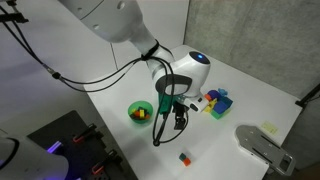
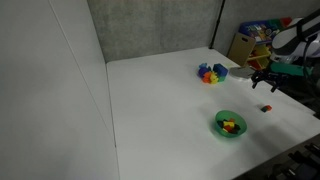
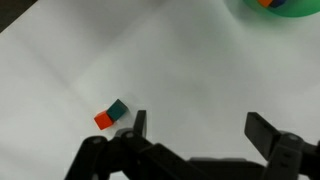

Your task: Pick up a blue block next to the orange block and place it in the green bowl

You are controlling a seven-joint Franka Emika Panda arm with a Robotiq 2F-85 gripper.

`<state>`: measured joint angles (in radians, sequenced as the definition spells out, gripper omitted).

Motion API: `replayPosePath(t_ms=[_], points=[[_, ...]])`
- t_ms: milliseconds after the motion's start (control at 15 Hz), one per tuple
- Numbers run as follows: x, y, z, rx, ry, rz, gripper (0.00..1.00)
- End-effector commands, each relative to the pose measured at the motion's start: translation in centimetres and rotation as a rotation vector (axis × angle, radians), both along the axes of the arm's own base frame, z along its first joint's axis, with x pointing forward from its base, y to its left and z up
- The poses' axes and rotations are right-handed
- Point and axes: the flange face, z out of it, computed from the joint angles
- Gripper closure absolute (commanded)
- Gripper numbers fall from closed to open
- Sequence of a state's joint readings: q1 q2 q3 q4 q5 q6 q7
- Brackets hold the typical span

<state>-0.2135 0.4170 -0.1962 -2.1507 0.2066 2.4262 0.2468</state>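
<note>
My black two-finger gripper (image 3: pixel 200 125) spread wide, empty, so jaws can straddle target. Small blue cube (image 3: pixel 118 108) lower left of wrist frame, touching small orange cube (image 3: pixel 103 120) - off-centre, I'd realign. Green plastic bowl (image 3: pixel 295 8) top right.

in an exterior view you look steeply down on the bench (image 1: pixel 215 140) from close by, the arm (image 1: pixel 110 25) reaching in from the upper left. in an exterior view set farther back you look across the bench (image 2: pixel 160 110) at a shallower angle, the arm (image 2: pixel 295 35) at the right edge. both exterior views share the green bowl (image 1: pixel 131 110) (image 2: pixel 220 128) and the block pile (image 1: pixel 217 101) (image 2: pixel 211 73). your wrist view faces down at the bench (image 3: pixel 180 60) from very near, jaws along its bottom edge, the bowl (image 3: pixel 295 8) in its top right corner.
</note>
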Motion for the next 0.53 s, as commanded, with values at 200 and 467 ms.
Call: replayPosePath(t_ms=[200,467], points=[[0.71,-0.79,-0.04,-0.015,-0.016,-0.097,0.0],[1.04,-0.89,0.06,-0.023,-0.029,-0.128,0.0]])
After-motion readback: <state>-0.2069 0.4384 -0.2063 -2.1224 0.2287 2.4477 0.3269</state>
